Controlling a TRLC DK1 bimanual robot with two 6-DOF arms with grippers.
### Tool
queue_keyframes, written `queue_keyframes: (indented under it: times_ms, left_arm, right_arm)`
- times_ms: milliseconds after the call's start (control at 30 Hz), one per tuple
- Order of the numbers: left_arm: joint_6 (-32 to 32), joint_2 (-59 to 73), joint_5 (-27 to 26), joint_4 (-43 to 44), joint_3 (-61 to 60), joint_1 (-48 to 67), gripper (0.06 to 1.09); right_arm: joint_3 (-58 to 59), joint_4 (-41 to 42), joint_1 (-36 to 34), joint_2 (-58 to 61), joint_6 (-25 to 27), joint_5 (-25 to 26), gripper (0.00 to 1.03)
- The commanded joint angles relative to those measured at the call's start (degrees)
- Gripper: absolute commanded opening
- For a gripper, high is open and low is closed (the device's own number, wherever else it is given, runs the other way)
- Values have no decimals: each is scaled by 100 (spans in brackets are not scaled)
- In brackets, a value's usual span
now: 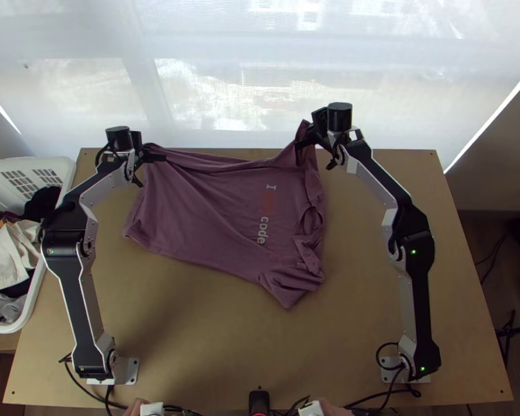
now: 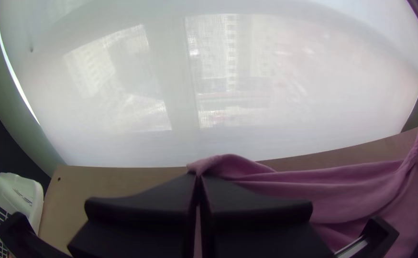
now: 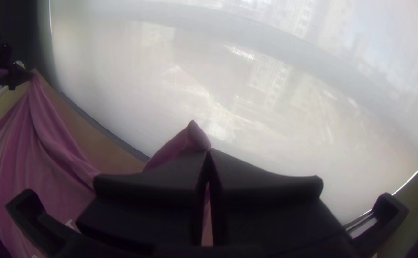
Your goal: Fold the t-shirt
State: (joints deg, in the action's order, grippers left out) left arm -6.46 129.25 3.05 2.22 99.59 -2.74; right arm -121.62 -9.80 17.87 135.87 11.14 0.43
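Note:
In the top view my left gripper is at the far left corner of the t-shirt, and my right gripper holds its far right part, raised. The purple shirt lies spread, its far edge pulled up into folds between them; the sleeve and neck side at the right is rumpled, with print showing. In the left wrist view, the left gripper is shut on cloth. The right wrist view has the right gripper shut on a peak of the shirt.
A white basket of clothes stands at the table's left edge. Bare wood of the table lies in front of the shirt. A translucent curtain hangs behind the far edge. Two hands of a person show at the near edge.

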Motion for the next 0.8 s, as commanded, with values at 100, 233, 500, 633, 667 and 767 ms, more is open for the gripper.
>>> queue_keyframes:
  times_ms: [100, 233, 500, 633, 667, 767]
  left_arm:
    - [39, -146, -6, -160, 201, -130, 9]
    - [110, -348, -59, -248, 201, -104, 9]
    - [365, -647, -199, -749, -10, -16, 9]
    - [382, -796, -305, -872, -186, 46, 9]
    - [373, -796, -305, -907, -186, 55, 9]
    - [373, -805, -305, -978, -177, 55, 9]
  right_arm:
    - [130, -92, -38, -325, -296, 1, 2]
    - [192, -136, 24, -536, -384, -7, 2]
    - [411, -180, 156, -852, -534, -7, 2]
    - [552, -189, 217, -1019, -551, -7, 2]
    - [587, -189, 226, -1054, -551, -7, 2]
    - [684, -189, 235, -1168, -577, -7, 2]
